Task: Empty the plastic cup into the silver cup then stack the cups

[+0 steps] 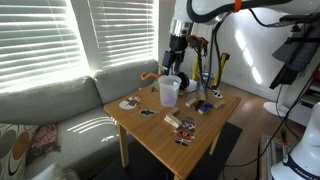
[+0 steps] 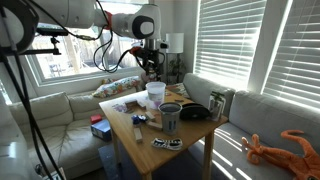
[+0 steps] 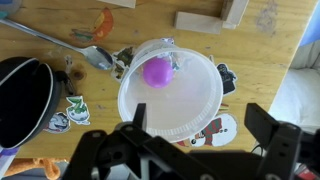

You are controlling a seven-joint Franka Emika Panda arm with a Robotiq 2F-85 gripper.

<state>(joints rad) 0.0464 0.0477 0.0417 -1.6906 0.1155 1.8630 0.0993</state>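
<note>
"Wrist view first," says Ana. "Start at the left. What is there?"

"A round black case (image 3: 20,95) far left, then a shiny metal spoon (image 3: 95,56). Then comes the tall whitish see-through plastic cup (image 3: 170,90). It stands up on the wooden table (image 3: 270,40). A small purple ball (image 3: 156,71) sits inside it."

"So is any of the job done?"

"I think not. The ball is not tipped out yet. The shiny grey metal silver cup (image 2: 170,117) shows in an exterior view. It stands on the table, near the plastic cup, a bit to its right and closer to that camera. The cups are not stacked."

"What is left, then?"

"All of it, I'd say. Grab the plastic cup, pour the ball into the silver cup, then put one cup in the other."

"Where is the black gripper (image 3: 197,108)?"

"It hangs just above the plastic cup in both exterior views. I see no touch. Its fingers (image 3: 265,125) are spread wide and hold nothing."

"And the cup next to the fingers?"

"The near part of its rim lies between them. Most of the cup is past the tips, a bit more to the left finger."
</note>
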